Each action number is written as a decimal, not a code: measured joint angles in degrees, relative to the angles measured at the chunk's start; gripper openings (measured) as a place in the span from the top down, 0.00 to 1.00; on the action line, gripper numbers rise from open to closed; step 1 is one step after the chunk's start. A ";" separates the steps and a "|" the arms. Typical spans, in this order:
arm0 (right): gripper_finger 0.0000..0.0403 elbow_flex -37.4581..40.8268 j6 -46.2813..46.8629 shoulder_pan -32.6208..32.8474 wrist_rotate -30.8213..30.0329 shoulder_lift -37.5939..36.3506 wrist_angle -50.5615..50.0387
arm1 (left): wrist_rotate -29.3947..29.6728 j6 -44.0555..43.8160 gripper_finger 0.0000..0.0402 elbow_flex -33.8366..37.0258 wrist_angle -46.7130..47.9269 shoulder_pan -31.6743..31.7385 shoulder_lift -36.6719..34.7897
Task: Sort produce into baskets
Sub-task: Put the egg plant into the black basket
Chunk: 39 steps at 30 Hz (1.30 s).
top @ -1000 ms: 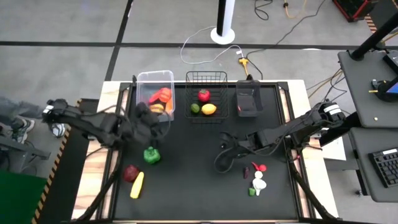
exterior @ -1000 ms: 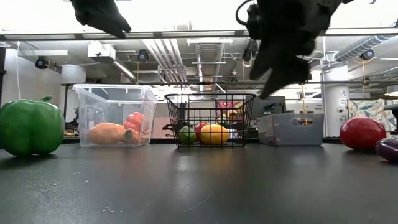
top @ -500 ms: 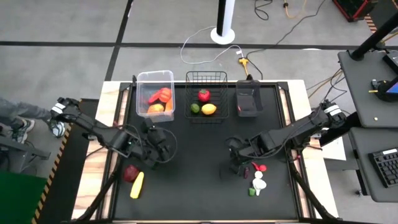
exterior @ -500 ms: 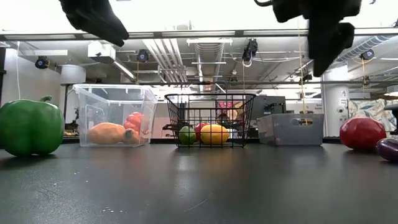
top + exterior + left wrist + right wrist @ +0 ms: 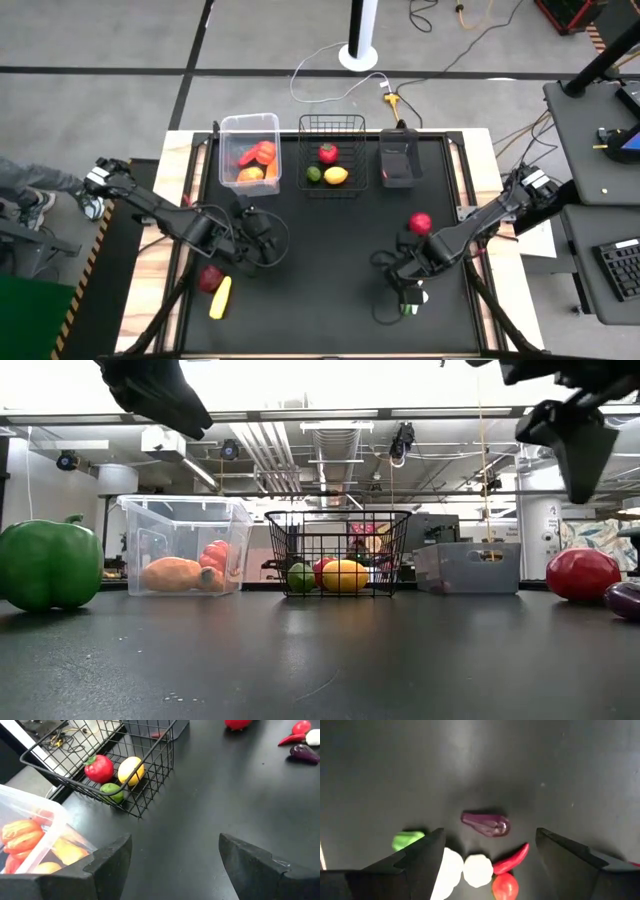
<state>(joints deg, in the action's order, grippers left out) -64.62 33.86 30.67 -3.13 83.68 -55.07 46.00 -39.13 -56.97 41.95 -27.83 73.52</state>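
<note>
Produce (image 5: 131,770), baskets (image 5: 75,770): unlabelled.

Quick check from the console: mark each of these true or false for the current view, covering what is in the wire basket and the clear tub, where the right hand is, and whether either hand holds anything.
1. The wire basket holds three pieces. True: red, green and yellow.
2. The clear tub is empty. False: it holds orange and red pieces.
3. The right hand hangs above the purple eggplant cluster. True.
4. The left hand holds the green pepper. False: it is open with nothing between the fingers.
5. A red round fruit lies loose on the mat. True.
</note>
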 joint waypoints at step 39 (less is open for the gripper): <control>0.25 1.73 -9.29 0.20 -0.92 7.19 2.94 | 0.15 2.62 0.31 0.00 -3.37 0.00 0.24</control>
<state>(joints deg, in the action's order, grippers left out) -62.89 24.57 30.87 -4.05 90.87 -52.12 46.15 -36.51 -56.97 38.58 -27.83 73.76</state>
